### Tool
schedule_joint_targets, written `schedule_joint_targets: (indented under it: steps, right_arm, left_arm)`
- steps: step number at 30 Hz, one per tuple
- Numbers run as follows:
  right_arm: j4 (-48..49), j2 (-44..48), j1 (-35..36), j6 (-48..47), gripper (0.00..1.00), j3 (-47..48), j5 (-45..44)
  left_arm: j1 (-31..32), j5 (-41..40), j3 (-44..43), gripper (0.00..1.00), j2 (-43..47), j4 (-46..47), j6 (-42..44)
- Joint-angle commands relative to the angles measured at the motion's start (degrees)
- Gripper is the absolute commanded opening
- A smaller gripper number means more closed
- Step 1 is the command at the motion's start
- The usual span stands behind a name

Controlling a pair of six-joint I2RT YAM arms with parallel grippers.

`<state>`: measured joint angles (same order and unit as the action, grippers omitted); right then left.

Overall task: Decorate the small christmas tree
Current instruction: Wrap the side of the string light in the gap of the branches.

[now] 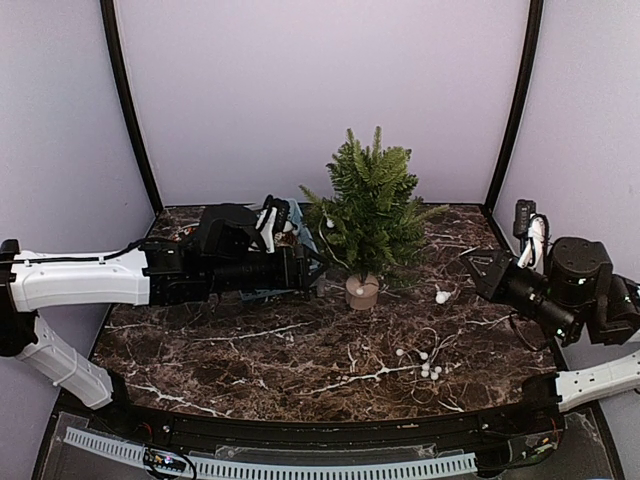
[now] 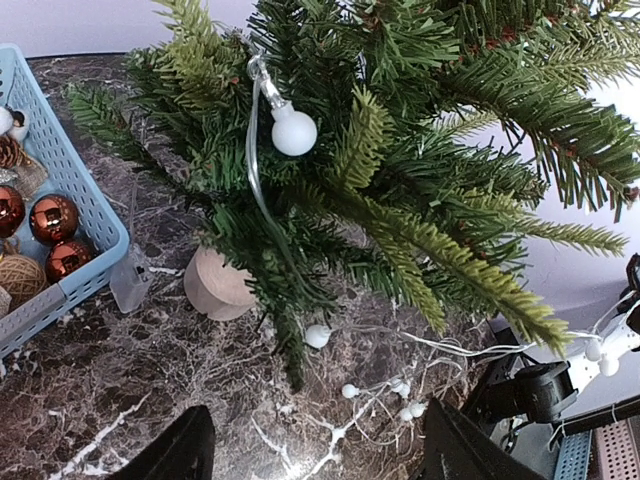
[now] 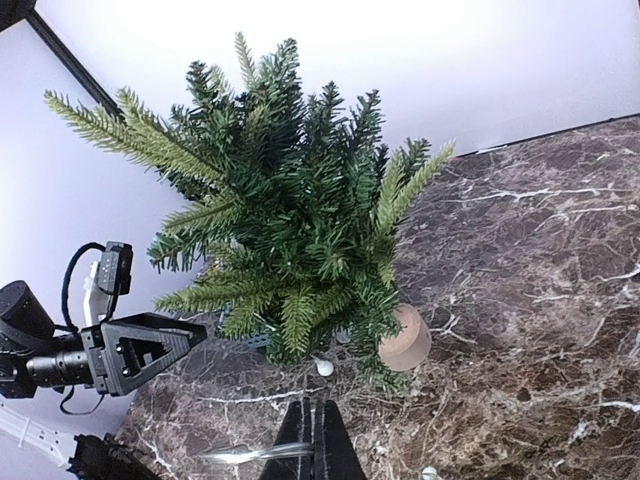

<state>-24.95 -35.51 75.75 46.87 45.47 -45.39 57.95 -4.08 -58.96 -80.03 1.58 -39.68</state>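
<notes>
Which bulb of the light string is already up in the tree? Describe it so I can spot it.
Start at the small christmas tree in the middle. On its side facing the blue basket, one round white bulb hangs on a clear wire among the needles. The other bulbs are down at the marble tabletop, except a pair hanging in the air by the right gripper.

No writing, label, brand, number or sign can be read in any of the three views. At the lower left of the top view, a small dark module [image 1: 168, 461] sits on the pale slotted rail [image 1: 330, 468]. It shows a few coloured specks, too small to tell whether they are marks or letters.
</notes>
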Motion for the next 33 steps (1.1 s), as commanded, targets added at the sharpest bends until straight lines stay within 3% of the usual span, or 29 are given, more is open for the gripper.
schedule_joint_targets:
  steps: [1, 6, 8, 22, 30, 33]
  right_arm:
    - [-4.48, -2.87, 0.45, -0.89, 0.00, 4.26, -4.81]
    - [-3.91, -5.89, 0.02, -2.55, 0.00, 6.28, -5.68]
    - [-3.79, -7.08, -0.64, -3.05, 0.00, 7.14, -5.55]
    - [-5.66, -13.92, -13.42, -6.08, 0.00, 13.88, 4.01]
    - [-4.88, -17.62, -18.81, -9.91, 0.00, 18.88, 7.50]
    - [-5.23, -19.03, -20.79, -11.15, 0.00, 20.93, 8.57]
  left_arm:
    - [-0.33, 2.04, 0.13, 0.73, -0.95, 1.82, -0.60]
    - [-1.35, 3.21, -1.15, 0.46, -3.03, 1.92, 0.18]
    - [-1.79, 3.22, -1.43, 0.41, -3.57, 1.71, 0.29]
    - [-3.66, 3.90, -3.97, 0.38, -6.37, 2.16, 2.50]
    - [-4.66, 3.60, -4.12, 0.04, -6.61, 2.10, 3.94]
    - [-4.98, 2.86, -3.83, 0.00, -6.20, 1.43, 4.46]
